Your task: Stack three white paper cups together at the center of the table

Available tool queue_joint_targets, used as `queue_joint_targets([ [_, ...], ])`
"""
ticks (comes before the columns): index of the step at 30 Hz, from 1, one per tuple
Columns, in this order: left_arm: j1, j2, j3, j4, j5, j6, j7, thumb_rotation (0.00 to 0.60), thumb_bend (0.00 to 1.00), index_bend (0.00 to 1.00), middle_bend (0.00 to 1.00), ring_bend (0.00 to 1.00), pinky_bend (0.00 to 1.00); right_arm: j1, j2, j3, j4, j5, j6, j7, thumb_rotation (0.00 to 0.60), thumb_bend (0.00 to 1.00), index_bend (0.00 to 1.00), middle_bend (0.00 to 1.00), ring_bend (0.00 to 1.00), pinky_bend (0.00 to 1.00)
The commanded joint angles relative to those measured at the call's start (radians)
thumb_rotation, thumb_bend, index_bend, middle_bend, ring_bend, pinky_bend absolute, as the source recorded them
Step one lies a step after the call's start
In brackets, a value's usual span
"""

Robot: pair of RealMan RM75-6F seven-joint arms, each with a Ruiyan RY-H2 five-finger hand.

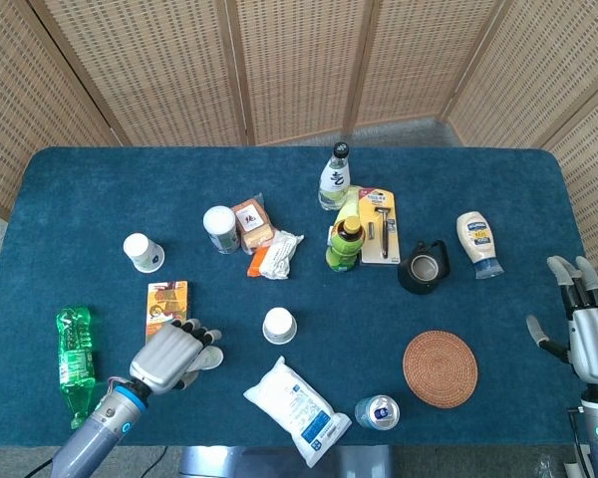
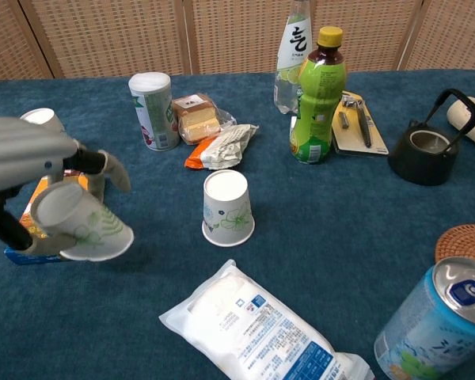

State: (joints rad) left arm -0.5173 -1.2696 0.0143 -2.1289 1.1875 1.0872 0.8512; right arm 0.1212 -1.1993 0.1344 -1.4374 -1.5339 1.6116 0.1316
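My left hand [image 1: 169, 357] grips a white paper cup [image 2: 83, 226] with a leaf print and holds it tilted above the table at the front left; in the chest view the cup's top side is in plain sight between the left hand's thumb and fingers. A second cup [image 1: 278, 325] stands upside down near the table's centre, to the right of the held one, also seen as the second cup [image 2: 227, 207]. A third cup [image 1: 144, 252] stands at the far left, and the chest view shows only the third cup's [image 2: 41, 117] upper part behind my hand. My right hand [image 1: 586, 329] hovers open off the right edge.
A snack box [image 1: 166, 304] lies just behind the left hand, a green bottle [image 1: 75, 354] to its left. A white packet [image 1: 297, 396] and a can [image 1: 377, 411] sit at the front. Canister [image 1: 221, 229], snacks, bottles [image 1: 345, 244], kettle [image 1: 424, 267] and coaster [image 1: 440, 368] fill the back and right.
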Motion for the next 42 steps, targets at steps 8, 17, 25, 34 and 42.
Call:
queue_joint_targets([
  [8, -0.125, 0.028, -0.160, -0.091, -0.122, 0.003, -0.023, 0.600, 0.36, 0.22, 0.44, 0.27, 0.42, 0.000, -0.003, -0.002, 0.000, -0.003, -0.006, -0.005, 0.600, 0.35, 0.07, 0.15, 0.00, 0.22],
  [17, -0.263, -0.060, -0.216, -0.066, -0.301, 0.008, 0.048, 0.600, 0.36, 0.21, 0.42, 0.25, 0.42, 0.001, -0.007, -0.002, 0.004, -0.004, -0.010, -0.005, 0.600, 0.35, 0.07, 0.15, 0.00, 0.22],
  [25, -0.355, -0.133, -0.221, -0.027, -0.398, 0.038, 0.094, 0.600, 0.36, 0.20, 0.41, 0.24, 0.41, 0.001, -0.007, -0.001, 0.006, -0.002, -0.013, -0.001, 0.600, 0.35, 0.07, 0.15, 0.00, 0.22],
  [34, -0.423, -0.180, -0.210, 0.010, -0.486, 0.049, 0.096, 0.600, 0.36, 0.19, 0.40, 0.24, 0.41, 0.000, -0.008, 0.000, 0.007, -0.002, -0.014, 0.002, 0.600, 0.35, 0.07, 0.15, 0.00, 0.22],
  [42, -0.462, -0.209, -0.194, 0.039, -0.502, 0.079, 0.098, 0.600, 0.36, 0.19, 0.39, 0.23, 0.41, 0.000, -0.006, 0.001, 0.006, 0.000, -0.018, 0.010, 0.600, 0.35, 0.07, 0.15, 0.00, 0.22],
])
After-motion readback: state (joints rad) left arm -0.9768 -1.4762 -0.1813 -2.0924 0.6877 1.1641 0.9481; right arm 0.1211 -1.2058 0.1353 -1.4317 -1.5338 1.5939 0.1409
